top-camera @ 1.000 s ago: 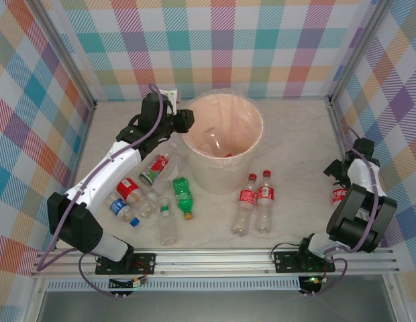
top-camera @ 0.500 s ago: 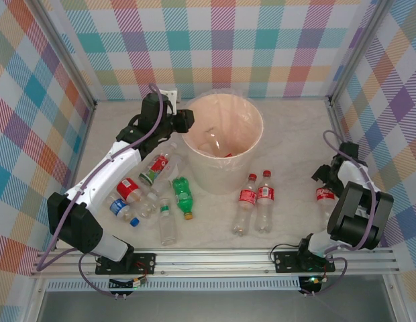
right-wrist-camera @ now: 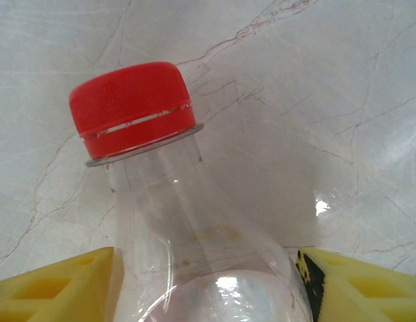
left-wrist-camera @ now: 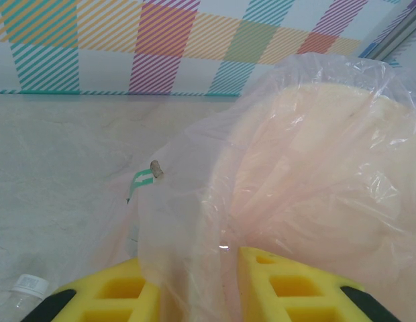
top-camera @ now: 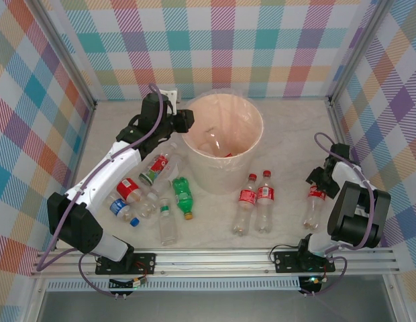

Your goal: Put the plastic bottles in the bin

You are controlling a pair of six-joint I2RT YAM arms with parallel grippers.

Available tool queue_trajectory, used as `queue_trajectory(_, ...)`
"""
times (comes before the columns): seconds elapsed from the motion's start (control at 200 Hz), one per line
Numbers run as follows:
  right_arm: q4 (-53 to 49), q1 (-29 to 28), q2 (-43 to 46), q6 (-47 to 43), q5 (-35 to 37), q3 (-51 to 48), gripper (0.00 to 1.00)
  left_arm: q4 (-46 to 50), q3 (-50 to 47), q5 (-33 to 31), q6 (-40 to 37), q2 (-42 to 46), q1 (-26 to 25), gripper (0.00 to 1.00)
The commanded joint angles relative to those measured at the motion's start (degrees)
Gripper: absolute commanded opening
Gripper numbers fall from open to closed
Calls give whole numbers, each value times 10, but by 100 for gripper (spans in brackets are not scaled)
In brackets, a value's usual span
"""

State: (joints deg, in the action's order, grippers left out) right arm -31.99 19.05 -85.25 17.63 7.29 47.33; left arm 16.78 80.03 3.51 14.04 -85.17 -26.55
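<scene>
Marble-look tabletop (top-camera: 288, 134): right gripper (top-camera: 317, 188) jaws closing on a bottle (right-wrist-camera: 194, 221), bin (top-camera: 221, 178) well to its left; left gripper (left-wrist-camera: 198, 295) jaws narrowly parted astride the liner (left-wrist-camera: 295, 168).

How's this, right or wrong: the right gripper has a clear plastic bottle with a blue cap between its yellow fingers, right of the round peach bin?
Wrong in one respect: the cap is red, not blue, as the right wrist view shows. The right gripper does have the clear plastic bottle between its yellow fingers, right of the round peach bin.
</scene>
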Motion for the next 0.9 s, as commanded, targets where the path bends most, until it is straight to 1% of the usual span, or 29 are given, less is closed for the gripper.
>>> queue_trajectory(0.0,13,-2,24,8,-30,-7,65,86,-24,4,-17,-21,-10,29)
queue_trajectory(0.075,15,-2,46,10,-53,-8,63,86,-24,4,-18,-18,-11,29)
queue_trajectory(0.22,-8,-1,123,12,-109,15,63,86,-25,3,-18,-21,-10,29)
queue_trajectory(0.315,-34,-2,170,3,-145,49,63,86,-24,9,-16,-26,-11,29)
queue_trajectory(0.47,-71,-2,219,-5,-185,106,62,86,-24,11,-15,-28,-13,29)
queue_trajectory(0.615,-74,-6,254,21,-225,158,61,87,-23,11,-16,-28,-13,29)
queue_trajectory(0.715,-67,-23,268,38,-235,204,60,87,-22,14,-16,-29,-14,29)
queue_trajectory(0.895,-39,-86,253,63,-239,300,58,87,-22,16,-16,-29,-15,29)
